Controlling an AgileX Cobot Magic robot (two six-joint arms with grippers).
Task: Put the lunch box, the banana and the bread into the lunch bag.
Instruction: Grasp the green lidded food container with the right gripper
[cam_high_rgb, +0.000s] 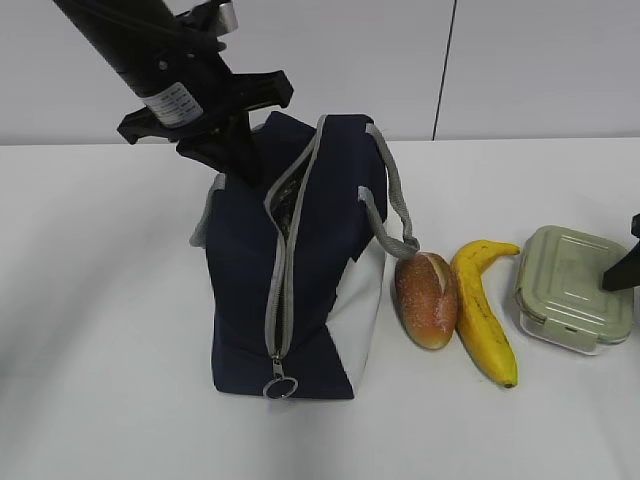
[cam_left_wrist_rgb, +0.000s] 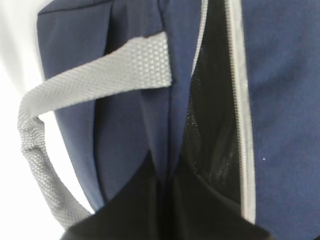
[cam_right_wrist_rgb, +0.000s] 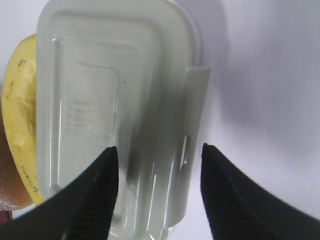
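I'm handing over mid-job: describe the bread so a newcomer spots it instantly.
Start at the big navy-blue fabric lunch bag standing on the white table. Right beside its white side panel lies the bread, an oval golden-brown crusty roll. Unlike the long yellow curved banana next to it, it is short, plump and brown.

white table (cam_high_rgb: 100, 400), lunch bag (cam_high_rgb: 245, 300), bread (cam_high_rgb: 427, 298), banana (cam_high_rgb: 484, 310), lunch box (cam_high_rgb: 572, 285)

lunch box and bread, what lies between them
Only the banana lies between the lunch box and the bread, touching the bread. The exterior view shows it.
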